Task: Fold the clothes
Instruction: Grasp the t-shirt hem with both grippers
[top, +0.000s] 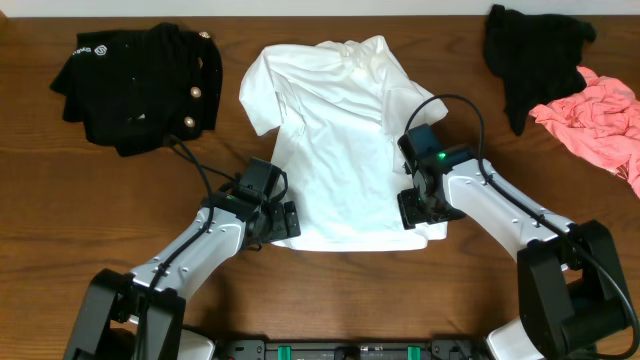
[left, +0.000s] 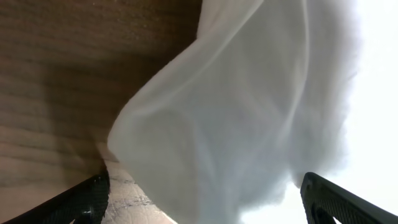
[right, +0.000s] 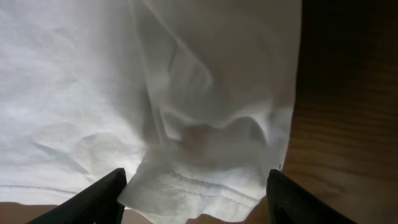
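One white T-shirt (top: 340, 150) lies spread on the dark wood-grain table (top: 100, 210).

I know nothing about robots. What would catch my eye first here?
A white T-shirt lies spread in the centre, the left tool and right tool open at its near corners. A black garment with gold buttons sits far left; a black piece and a pink piece sit far right.

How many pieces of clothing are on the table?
4. A white T-shirt in the middle, a black piece with gold buttons at the far left, a plain black piece at the far right, a pink piece beside it. More could hide underneath.
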